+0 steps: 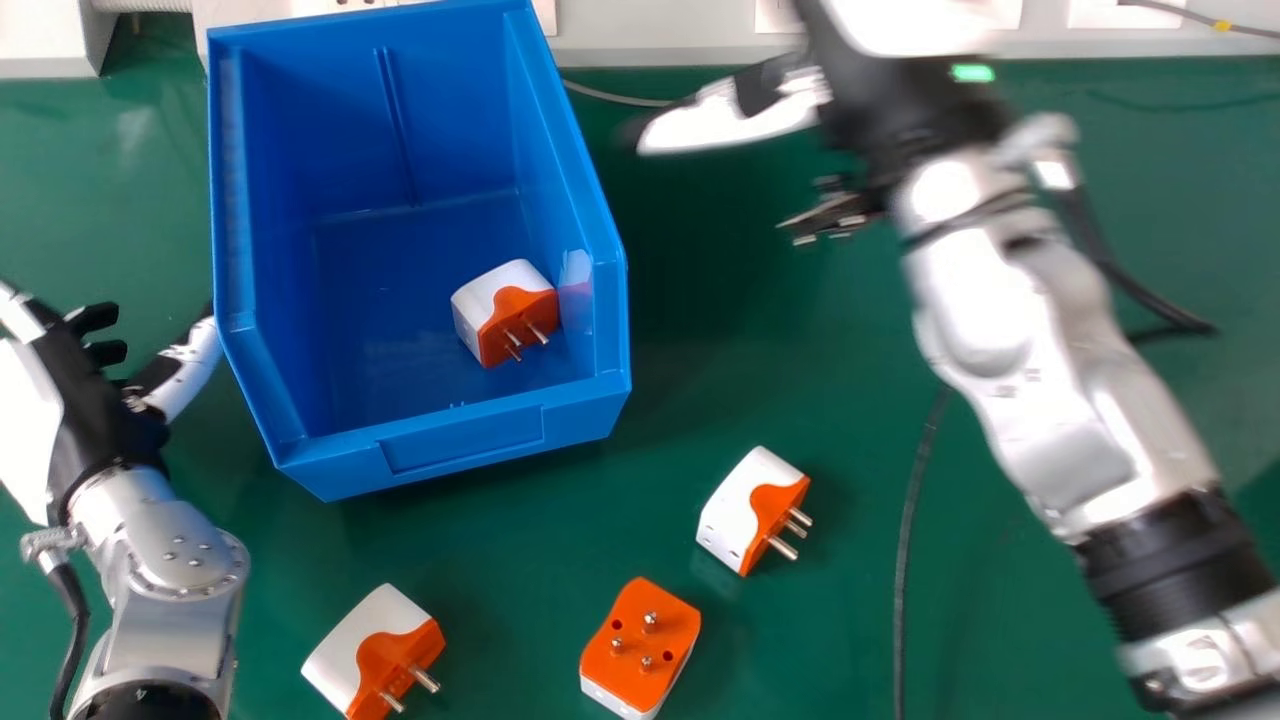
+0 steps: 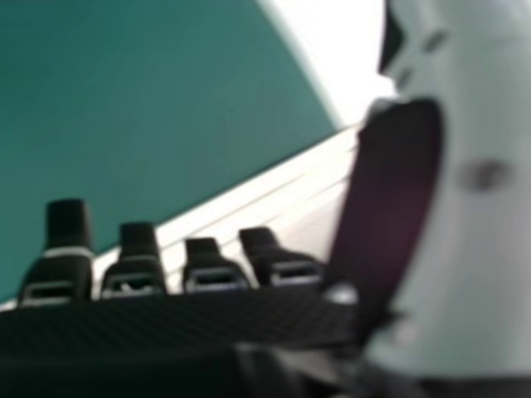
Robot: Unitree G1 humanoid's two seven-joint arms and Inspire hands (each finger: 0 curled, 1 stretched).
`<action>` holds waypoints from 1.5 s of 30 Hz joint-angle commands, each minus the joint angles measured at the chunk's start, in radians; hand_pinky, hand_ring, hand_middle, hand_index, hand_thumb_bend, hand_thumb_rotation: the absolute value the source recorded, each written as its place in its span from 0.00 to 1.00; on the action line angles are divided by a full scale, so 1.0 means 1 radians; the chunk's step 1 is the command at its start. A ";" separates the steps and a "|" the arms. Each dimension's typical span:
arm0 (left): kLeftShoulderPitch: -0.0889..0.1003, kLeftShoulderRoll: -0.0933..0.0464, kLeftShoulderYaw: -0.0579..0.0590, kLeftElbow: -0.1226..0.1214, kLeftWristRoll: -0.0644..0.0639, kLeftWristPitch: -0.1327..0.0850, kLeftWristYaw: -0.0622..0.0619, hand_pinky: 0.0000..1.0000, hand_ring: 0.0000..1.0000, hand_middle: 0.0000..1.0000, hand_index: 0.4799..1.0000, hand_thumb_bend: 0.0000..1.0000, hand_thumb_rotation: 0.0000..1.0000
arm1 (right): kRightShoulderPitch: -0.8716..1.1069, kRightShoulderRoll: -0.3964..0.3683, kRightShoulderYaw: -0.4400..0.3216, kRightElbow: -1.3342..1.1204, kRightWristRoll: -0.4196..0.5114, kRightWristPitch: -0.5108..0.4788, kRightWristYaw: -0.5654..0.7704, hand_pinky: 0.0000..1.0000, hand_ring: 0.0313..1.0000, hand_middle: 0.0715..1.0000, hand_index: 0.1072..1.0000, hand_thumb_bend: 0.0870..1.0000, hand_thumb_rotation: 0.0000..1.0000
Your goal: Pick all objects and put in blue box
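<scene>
The plug (image 1: 735,510) just outside the blue box (image 1: 460,440), by its near right corner, looks hard, light and maybe slippery. Best pinch its fat white part (image 1: 728,520). The right hand (image 1: 880,110) is open.

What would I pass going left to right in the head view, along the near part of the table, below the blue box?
Left arm → plug adapter → second plug adapter, its pins up → third plug adapter → black cable → right arm.
</scene>
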 commanded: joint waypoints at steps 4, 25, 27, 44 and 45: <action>0.047 -0.015 0.002 -0.019 -0.003 -0.042 -0.017 0.64 0.72 0.79 0.73 0.71 0.31 | 0.016 -0.159 -0.061 -0.057 0.118 0.052 0.281 0.84 0.95 1.00 0.99 0.96 0.33; 0.054 0.005 0.021 0.001 -0.024 -0.109 -0.079 0.62 0.73 0.79 0.74 0.66 0.43 | 0.300 -0.193 0.115 -0.095 0.172 -0.011 0.571 0.86 0.97 1.00 1.00 0.96 0.33; 0.050 0.006 0.023 0.005 -0.021 -0.107 -0.080 0.62 0.73 0.79 0.74 0.65 0.43 | 0.315 -0.185 0.122 -0.104 0.151 0.000 0.558 0.86 0.97 1.00 1.00 0.96 0.34; 0.041 0.017 0.024 0.020 -0.024 -0.099 -0.105 0.60 0.74 0.80 0.74 0.65 0.46 | 0.331 -0.129 0.195 -0.018 0.003 -0.009 0.410 0.88 0.97 1.00 1.00 0.99 0.39; 0.042 0.018 0.024 0.019 -0.024 -0.098 -0.107 0.60 0.74 0.80 0.74 0.65 0.46 | 0.330 -0.123 0.201 0.000 -0.005 -0.019 0.390 0.88 0.97 1.00 1.00 0.99 0.39</action>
